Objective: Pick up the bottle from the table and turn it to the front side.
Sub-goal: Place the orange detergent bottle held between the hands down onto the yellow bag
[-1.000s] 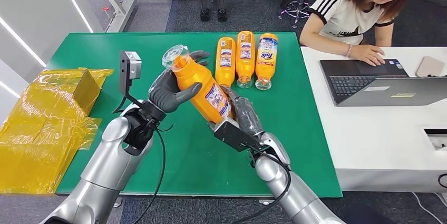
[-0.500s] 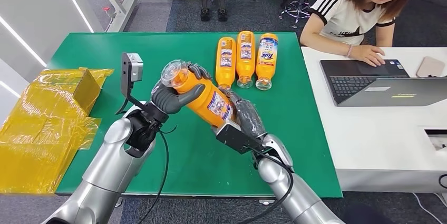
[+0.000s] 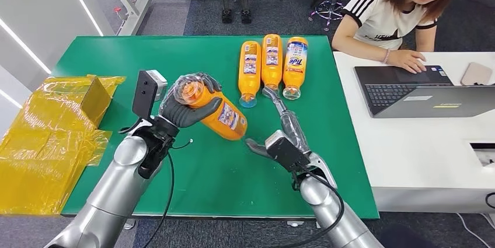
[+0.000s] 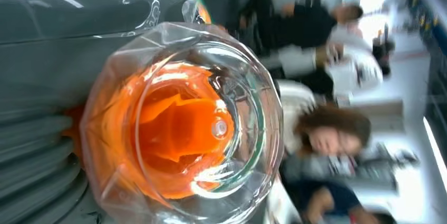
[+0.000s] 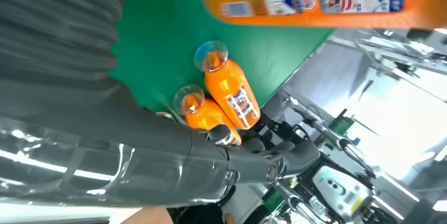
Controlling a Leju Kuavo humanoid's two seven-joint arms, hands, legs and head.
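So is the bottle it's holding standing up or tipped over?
Tipped. The left hand grips the bottle near its cap, slanted above the table.

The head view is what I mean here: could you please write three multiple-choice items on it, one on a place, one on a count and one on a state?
1. Where do the lying bottles rest?
A. On the white desk
B. On the far side of the green table, side by side
C. On the yellow wrapping

2. How many bottles lie on the green table?
A. Three
B. Five
C. One

3. What is the left hand doing?
A. Hanging free
B. Pressing the laptop
C. Gripping the orange bottle near its clear cap

Answers: 1 B, they lie in a row on the green cloth. 2 A, three lie there. 3 C, its fingers wrap the neck, while the right hand holds nothing.
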